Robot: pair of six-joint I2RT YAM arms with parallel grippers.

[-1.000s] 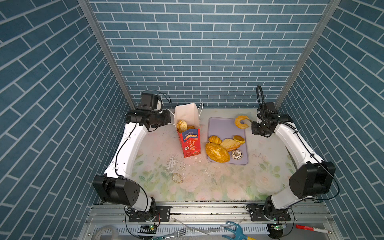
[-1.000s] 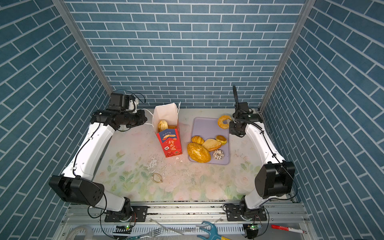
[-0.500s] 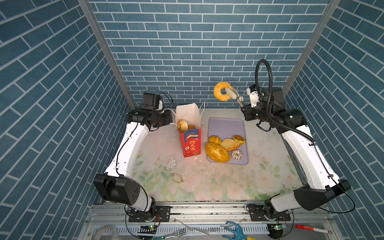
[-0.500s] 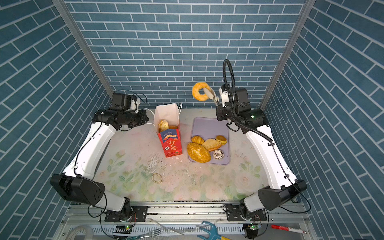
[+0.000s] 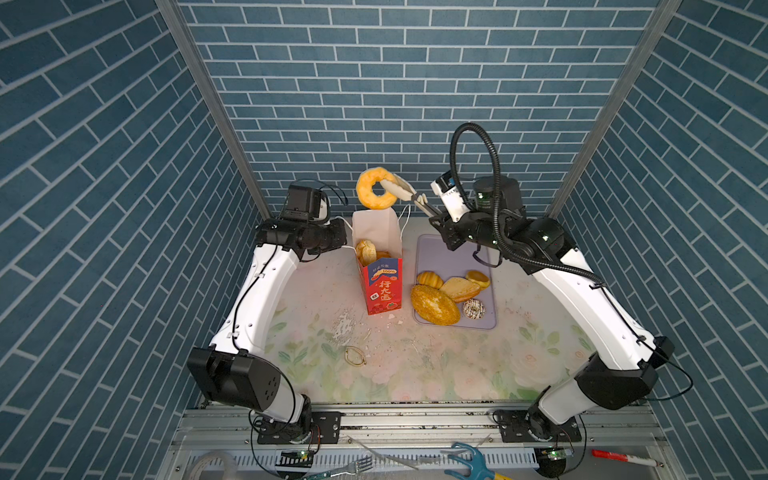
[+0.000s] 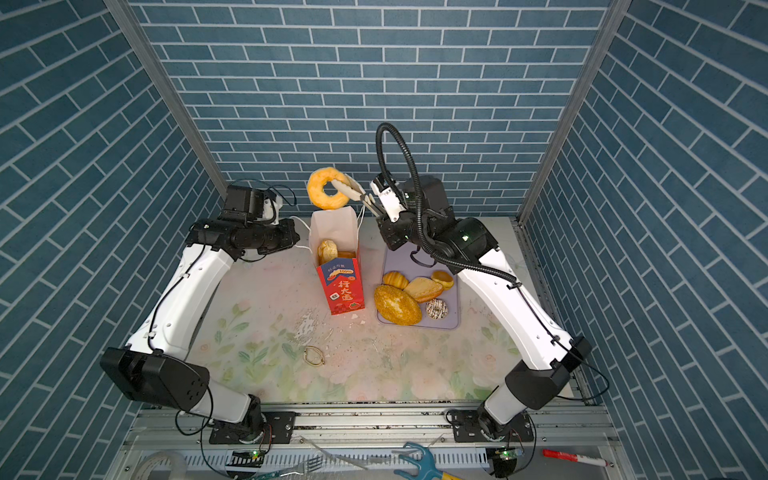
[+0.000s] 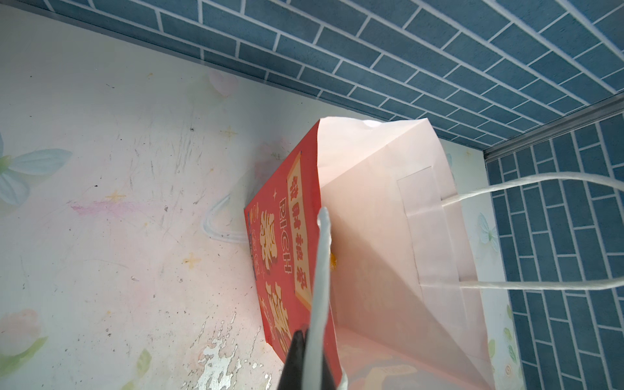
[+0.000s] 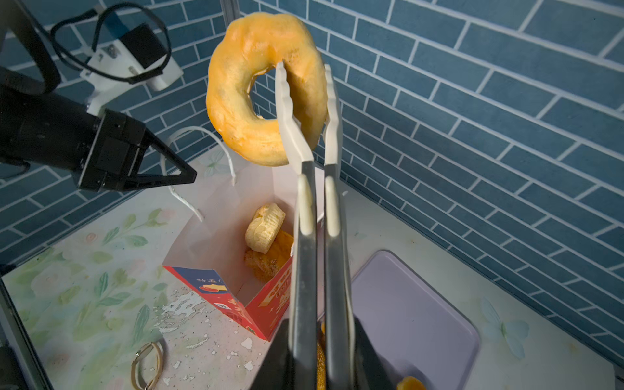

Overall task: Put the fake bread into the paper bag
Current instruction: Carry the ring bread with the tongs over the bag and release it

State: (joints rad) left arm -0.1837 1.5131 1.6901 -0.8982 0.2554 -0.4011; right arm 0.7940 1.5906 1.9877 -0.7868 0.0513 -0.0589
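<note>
right tool (image 8: 320, 356): you see its jaws clamped tight on the metal arms of a pair of tongs (image 8: 305, 209). the white tips of the tongs pinch one side of the ring doughnut (image 8: 236, 111): one tip passes through the hole, the other lies on the outer edge. the doughnut hangs on edge in the air, clear of the table (image 5: 316, 291).

below the doughnut stands the red paper bag (image 5: 384, 286), upright with its mouth open. in both top views the doughnut sits over the bag's back rim. inside the bag you see a pale roll (image 8: 265, 228) resting on a sugared bun (image 8: 270, 260).

left tool (image 7: 307, 358): its jaws are closed on a white cord handle (image 7: 320, 270) of the bag, on the side away from the tray. the second handle hangs free on the far side.

just beside the bag lies the lilac tray (image 5: 440, 253), flat on the table, with the far half bare. the near half carries the rest of the bread:
- seeded oval loaf (image 5: 434, 304)
- chocolate-drizzled doughnut (image 5: 473, 309), just clear of the loaf
- ridged roll (image 5: 430, 279)
- flat bun (image 5: 459, 289)
- small round bun (image 5: 478, 277)

a tan band loop (image 5: 353, 356) lies on the table nearer the arm bases, apart from the bag.
</note>
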